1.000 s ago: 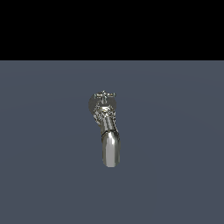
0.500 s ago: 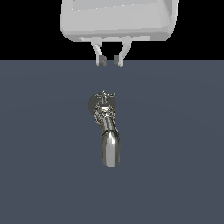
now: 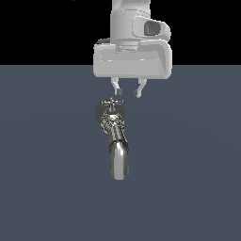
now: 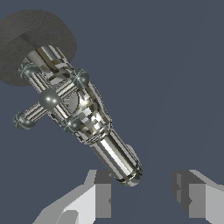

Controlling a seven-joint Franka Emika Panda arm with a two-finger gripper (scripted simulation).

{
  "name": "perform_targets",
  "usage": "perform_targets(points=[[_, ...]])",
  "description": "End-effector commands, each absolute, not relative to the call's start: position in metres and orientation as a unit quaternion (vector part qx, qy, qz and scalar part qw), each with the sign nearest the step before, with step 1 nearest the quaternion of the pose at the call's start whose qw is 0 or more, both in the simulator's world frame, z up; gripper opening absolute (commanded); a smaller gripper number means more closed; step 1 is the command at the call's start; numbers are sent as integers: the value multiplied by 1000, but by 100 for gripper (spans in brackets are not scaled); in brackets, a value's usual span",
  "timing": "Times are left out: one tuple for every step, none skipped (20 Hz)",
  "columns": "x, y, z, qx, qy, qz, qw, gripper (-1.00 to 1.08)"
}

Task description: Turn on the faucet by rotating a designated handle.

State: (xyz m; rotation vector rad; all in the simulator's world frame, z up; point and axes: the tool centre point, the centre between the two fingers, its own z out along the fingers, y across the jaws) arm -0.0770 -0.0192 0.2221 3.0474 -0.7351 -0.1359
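Note:
The chrome faucet (image 3: 114, 136) stands on the grey floor, its thick spout (image 3: 119, 160) pointing toward the viewer. The small cross-shaped handle (image 3: 110, 102) sits at its far top end. My gripper (image 3: 127, 92) hangs just above the handle, slightly toward the exterior view's right, open and empty. In the wrist view the handle (image 4: 50, 99) shows as a cross with ball-ended arms on the ornate body, with the spout (image 4: 118, 159) running toward my fingers (image 4: 98, 197). The gripper (image 4: 144, 197) holds nothing between its jaws. The dark round base plate (image 4: 26, 39) lies behind the body.
A flat grey floor (image 3: 197, 164) surrounds the faucet. The white hand and wrist (image 3: 132, 56) fill the space above it.
The gripper has come down into the exterior view from the top and now sits just above the handle. The faucet has not moved.

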Motion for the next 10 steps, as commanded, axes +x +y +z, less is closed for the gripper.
perform_targets(points=[[-64,-19,189,975,-217,-42,6,82],[-38,-6,195,975,-220,-15,11,70],[-65,19,154,978,-203,-54,-5,78],[4,-26,143,968,-248,-34,-4,46],[-7,-60,158,956,-292,-13,-3,46],[-15,-120,179,949,-313,19,22,-42],[-8,-125,178,950,-308,30,33,-48],[-1,-130,178,960,-273,40,42,84],[5,-140,178,950,-302,52,51,96],[11,-143,177,944,-321,60,42,83]])
